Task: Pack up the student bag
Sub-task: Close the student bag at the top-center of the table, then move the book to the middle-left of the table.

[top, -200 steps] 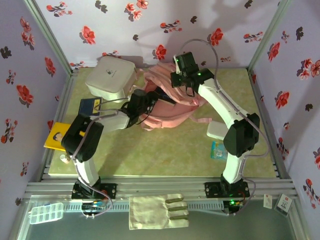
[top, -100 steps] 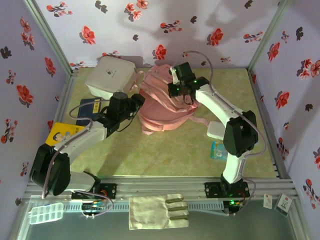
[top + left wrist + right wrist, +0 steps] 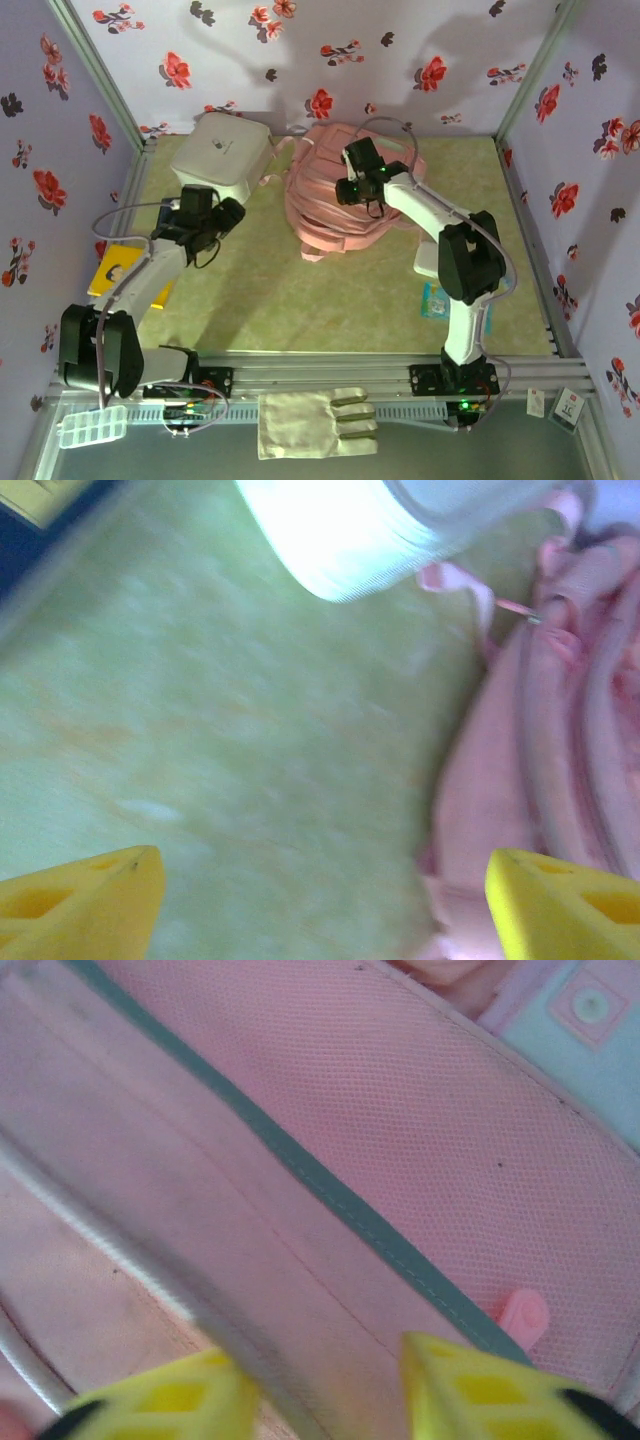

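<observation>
The bag (image 3: 345, 195) lies slumped at the back of the worktop (image 3: 330, 300) beside the white box (image 3: 222, 155), since the left tool (image 3: 228, 213) has drawn away leftward, wide open, and the right tool (image 3: 356, 186) over it has just parted its jaws, likely freeing both for the next item.

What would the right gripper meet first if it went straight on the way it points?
The pink fabric of the student bag, lying directly ahead of the right gripper; it looks very close, though depth is unclear.

Pink student bag (image 3: 320, 215); white box (image 3: 220, 155); lilac red-flowered walls (image 3: 300, 60); tabletop (image 3: 300, 290) apparently green.
</observation>
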`<control>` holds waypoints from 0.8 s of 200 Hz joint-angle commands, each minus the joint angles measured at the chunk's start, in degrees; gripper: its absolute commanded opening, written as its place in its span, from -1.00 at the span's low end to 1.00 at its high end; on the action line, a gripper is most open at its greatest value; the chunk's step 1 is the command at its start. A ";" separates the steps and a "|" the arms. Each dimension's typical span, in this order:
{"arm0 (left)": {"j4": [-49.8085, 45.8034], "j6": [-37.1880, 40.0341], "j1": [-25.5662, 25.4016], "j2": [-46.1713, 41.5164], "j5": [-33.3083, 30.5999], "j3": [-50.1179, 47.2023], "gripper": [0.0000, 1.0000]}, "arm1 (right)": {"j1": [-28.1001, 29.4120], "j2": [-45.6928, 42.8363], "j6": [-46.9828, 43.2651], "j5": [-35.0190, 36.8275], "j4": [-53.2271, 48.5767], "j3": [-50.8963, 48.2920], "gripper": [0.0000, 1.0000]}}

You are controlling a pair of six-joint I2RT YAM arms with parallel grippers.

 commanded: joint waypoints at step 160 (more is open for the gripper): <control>-8.86 24.68 20.14 19.39 -1.48 10.65 0.86 | -0.86 -9.62 12.25 -8.33 11.28 -8.32 0.49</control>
